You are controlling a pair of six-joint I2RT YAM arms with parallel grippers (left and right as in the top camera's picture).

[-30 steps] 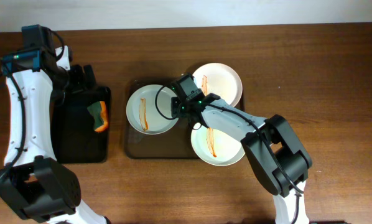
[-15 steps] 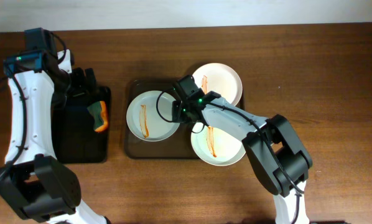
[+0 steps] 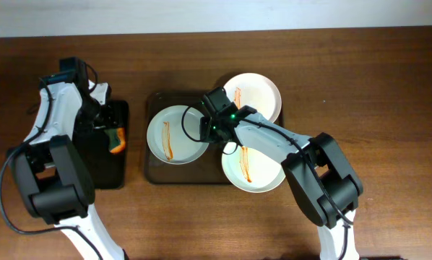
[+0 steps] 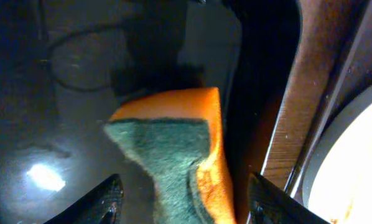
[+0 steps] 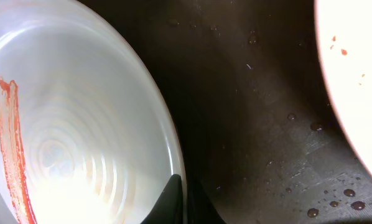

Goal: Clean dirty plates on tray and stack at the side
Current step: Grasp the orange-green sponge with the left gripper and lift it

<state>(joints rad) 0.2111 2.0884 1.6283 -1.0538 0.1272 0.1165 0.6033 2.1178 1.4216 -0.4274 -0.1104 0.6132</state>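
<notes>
Right gripper (image 5: 187, 200): narrow, jaws pinched on the 3 o'clock rim of the first plate (image 3: 171, 135), one finger above the rim and one below it.

Left gripper (image 4: 186, 200): jaws spread wide, one fingertip on either side of the sponge (image 4: 173, 146). Whether they touch it cannot be told.

First plate: white, round and shallow. It lies at the 9 o'clock end of the tray (image 3: 157, 173). One thin orange-red streak (image 3: 166, 137) runs from 12 to 6 o'clock on its left half.

Second plate (image 3: 258, 97): white, at the tray's 1 o'clock corner, its rim reaching past the tray edge over the tabletop (image 3: 389, 87). It has a short orange-red streak near its 9 o'clock side.

Third plate (image 3: 259, 173): white, at the tray's 5 o'clock corner and overhanging the tray edge. It has a long orange-red streak left of centre, and its upper rim is partly covered by the right arm.

Tray: smoky grey-brown and rectangular with rounded corners. It sits mid-tabletop, and its bare floor between the plates is speckled with water droplets (image 5: 351, 202).

Black tray (image 3: 93, 166): narrower, lying at 9 o'clock of the grey tray, apart from it.

Sponge: orange body with a green scouring face. It lies on the black tray near its 3 o'clock edge.

Tabletop: brown wood.
</notes>
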